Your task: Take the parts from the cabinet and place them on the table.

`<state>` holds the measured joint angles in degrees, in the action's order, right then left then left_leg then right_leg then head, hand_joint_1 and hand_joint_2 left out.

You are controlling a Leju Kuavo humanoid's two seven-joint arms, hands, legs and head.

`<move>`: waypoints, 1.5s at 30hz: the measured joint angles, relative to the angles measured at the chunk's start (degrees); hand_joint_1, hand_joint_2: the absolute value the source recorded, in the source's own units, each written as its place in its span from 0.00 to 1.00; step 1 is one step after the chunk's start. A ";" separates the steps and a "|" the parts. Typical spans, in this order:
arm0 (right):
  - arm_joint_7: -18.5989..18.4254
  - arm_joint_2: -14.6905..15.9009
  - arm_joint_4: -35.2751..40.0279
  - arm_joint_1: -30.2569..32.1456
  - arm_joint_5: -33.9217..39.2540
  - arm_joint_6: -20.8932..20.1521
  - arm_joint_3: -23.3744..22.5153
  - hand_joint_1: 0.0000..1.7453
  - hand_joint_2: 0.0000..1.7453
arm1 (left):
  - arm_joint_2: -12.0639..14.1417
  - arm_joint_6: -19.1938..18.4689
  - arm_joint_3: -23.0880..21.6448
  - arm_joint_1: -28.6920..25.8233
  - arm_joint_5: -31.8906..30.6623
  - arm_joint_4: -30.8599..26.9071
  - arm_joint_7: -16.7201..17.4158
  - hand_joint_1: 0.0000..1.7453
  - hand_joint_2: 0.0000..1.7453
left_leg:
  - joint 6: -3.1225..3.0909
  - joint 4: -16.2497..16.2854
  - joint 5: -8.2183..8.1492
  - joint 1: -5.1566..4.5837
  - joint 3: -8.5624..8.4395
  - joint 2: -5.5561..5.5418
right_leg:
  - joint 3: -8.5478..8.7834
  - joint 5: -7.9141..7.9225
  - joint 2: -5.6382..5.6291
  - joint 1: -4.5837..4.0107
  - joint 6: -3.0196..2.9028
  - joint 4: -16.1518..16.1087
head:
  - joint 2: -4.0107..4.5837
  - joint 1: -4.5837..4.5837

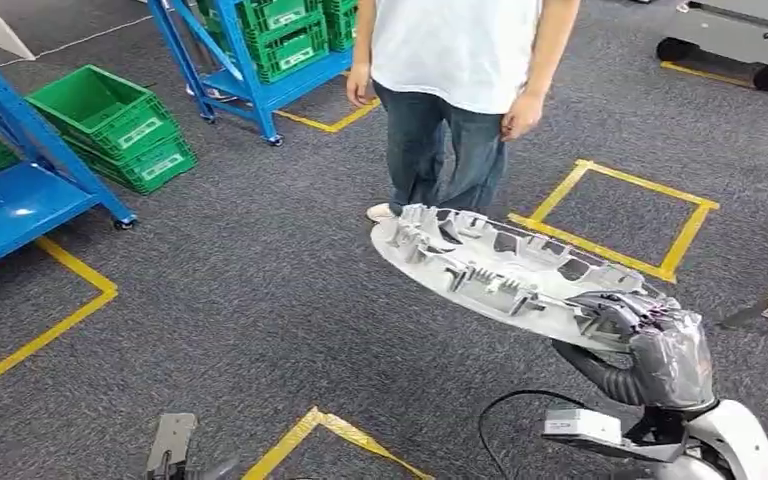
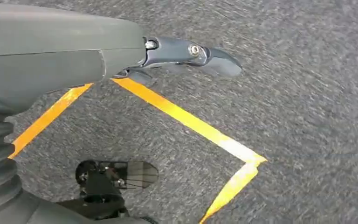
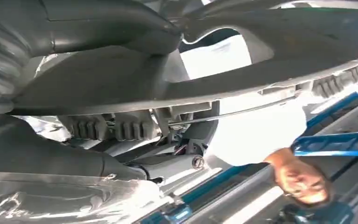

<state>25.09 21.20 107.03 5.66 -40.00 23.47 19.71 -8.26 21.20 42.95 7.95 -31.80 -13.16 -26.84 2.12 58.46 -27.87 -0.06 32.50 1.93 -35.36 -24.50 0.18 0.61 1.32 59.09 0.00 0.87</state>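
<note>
A round, flat grey plastic part (image 1: pixel 490 270) with ribs and clips on its upper face hangs level over the carpet in the head view. My right hand (image 1: pixel 650 335) grips its near right edge, fingers wrapped over the rim. In the right wrist view the part's underside (image 3: pixel 261 60) lies close above the right hand (image 3: pixel 74 154). My left hand (image 1: pixel 172 450) hangs low at the bottom left. The left wrist view shows this left hand (image 2: pixel 168 53) holding nothing, a dark finger stretched out over the carpet.
A person (image 1: pixel 460 90) in a white shirt and jeans stands just beyond the part's far edge. Blue racks (image 1: pixel 20 190) with green crates (image 1: pixel 110 120) stand at the left and back. Yellow tape squares (image 1: pixel 610 225) mark the carpet. A wheeled cart (image 1: pixel 740 40) sits far right.
</note>
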 joint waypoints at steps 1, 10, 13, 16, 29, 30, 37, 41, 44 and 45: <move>0.02 0.00 0.09 0.00 0.00 0.00 -0.02 1.00 1.00 | 0.00 0.00 0.00 0.03 0.00 0.00 0.00 0.00 1.00 | 0.09 3.95 -2.44 0.01 1.72 -0.88 | -0.05 0.02 -0.31 0.02 -0.28 -0.01 | 0.00 -0.02; -0.20 -0.04 1.22 -0.02 -3.05 4.78 -1.18 1.00 1.00 | -0.31 -0.09 -1.14 0.47 -1.62 0.00 0.87 0.00 1.00 | -0.65 -1.11 1.87 0.34 0.05 -3.91 | -0.40 0.08 -4.39 -0.28 0.25 0.57 | 0.00 -0.03; -0.29 -0.20 2.54 -0.10 -4.74 8.29 -2.38 1.00 1.00 | -0.53 -0.09 -1.57 0.86 -1.77 0.00 0.98 0.00 1.00 | -1.11 -0.91 1.89 -0.05 0.50 -3.55 | -0.70 0.65 -4.89 0.15 1.28 -0.21 | 0.00 0.02; -0.37 -0.20 3.38 -0.50 -5.85 9.13 -3.27 1.00 1.00 | -0.77 -0.09 -1.88 1.11 -1.79 0.00 0.98 0.00 1.00 | -2.24 -1.45 2.29 0.37 0.20 -2.74 | -2.69 -2.18 -1.59 -0.04 2.05 3.80 | 0.00 0.46; -2.34 -0.28 5.86 -1.43 -17.29 15.32 -7.39 1.00 1.00 | -0.72 -0.02 -2.80 1.05 -1.70 -0.02 1.42 0.00 1.00 | -0.54 -1.37 1.68 -0.05 -0.35 -0.55 | -0.13 -0.35 -0.05 -0.08 0.69 0.47 | 0.00 0.28; -2.43 -0.28 6.01 -1.45 -17.40 15.32 -7.67 1.00 1.00 | -0.72 -0.02 -2.82 1.07 -1.70 -0.02 1.40 0.00 1.00 | -0.13 -0.84 0.91 0.04 -0.17 -0.92 | -0.02 -0.22 -0.18 0.06 0.15 0.31 | 0.00 0.24; -2.78 -0.31 6.30 -1.53 -18.97 15.32 -8.15 1.00 1.00 | -0.72 -0.04 -2.84 0.90 -1.64 0.00 1.44 0.00 1.00 | -0.40 13.09 -3.05 -0.05 7.00 -1.42 | -0.29 -0.10 -1.93 -0.21 -0.55 0.32 | 0.00 0.02; -3.43 -0.31 6.80 -0.84 -19.52 15.32 -8.87 1.00 1.00 | -0.63 -0.04 -2.86 1.01 -1.55 0.00 1.44 0.00 1.00 | -1.38 -1.40 1.78 -0.06 0.04 -3.25 | -0.53 0.03 -2.87 -0.37 0.06 0.61 | 0.00 0.09; -3.52 -0.31 7.87 1.06 -19.15 15.32 -9.75 1.00 1.00 | -0.63 -0.07 -2.86 0.81 -1.68 0.00 1.49 0.00 1.00 | -1.79 -1.53 2.16 -0.32 0.23 -3.01 | -0.60 0.65 -3.27 -0.03 1.25 -0.17 | 0.00 0.13; -3.50 -0.26 8.29 1.68 -19.15 15.32 -10.12 1.00 1.00 | -0.68 -0.07 -2.89 0.81 -1.73 0.00 1.49 0.00 1.00 | -2.07 -2.19 2.59 0.14 -0.10 -2.71 | -1.23 0.20 -3.12 0.08 1.42 0.26 | 0.00 0.02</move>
<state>21.59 20.94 115.32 7.34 -59.15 38.80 9.59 -8.94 21.14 40.06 8.77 -33.53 -13.16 -25.35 0.05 56.28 -25.28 0.08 32.40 -0.79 -36.59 -24.29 -2.93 0.69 2.74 59.35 0.00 0.90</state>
